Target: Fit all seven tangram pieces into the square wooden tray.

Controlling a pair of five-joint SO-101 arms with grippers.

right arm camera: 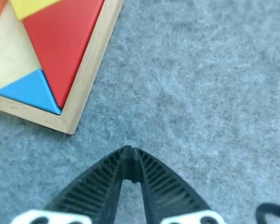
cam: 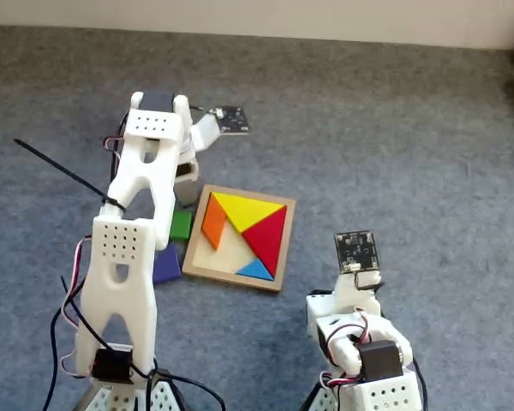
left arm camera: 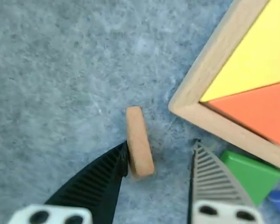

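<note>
Possibly a toppled piece beside the tray

I see the tan piece [left arm camera: 139,142] standing on its thin edge on the grey carpet [cam: 394,128], just outside a corner of the square wooden tray [left arm camera: 196,88]. The left gripper [left arm camera: 159,145] is open around it. The black finger [left arm camera: 102,182] touches one face, and the other finger [left arm camera: 210,182] is apart from the opposite face.

My worry is the one-sided contact. If I close now, the push may tip the piece flat or slide it away before the second finger arrives, and a flat piece on carpet is hard to take. That second finger is also near the tray corner and the green piece [left arm camera: 249,175], so it could knock them.

I count seven pieces:
- Four lie in the tray: orange [cam: 212,221], yellow [cam: 247,210], red [cam: 270,235] and light blue [cam: 255,270].
- Three are outside: tan, green and the dark blue piece [cam: 166,264].

I count two grippers. The right gripper [right arm camera: 130,151] is closed on nothing, over bare carpet and apart from the tray.
</note>
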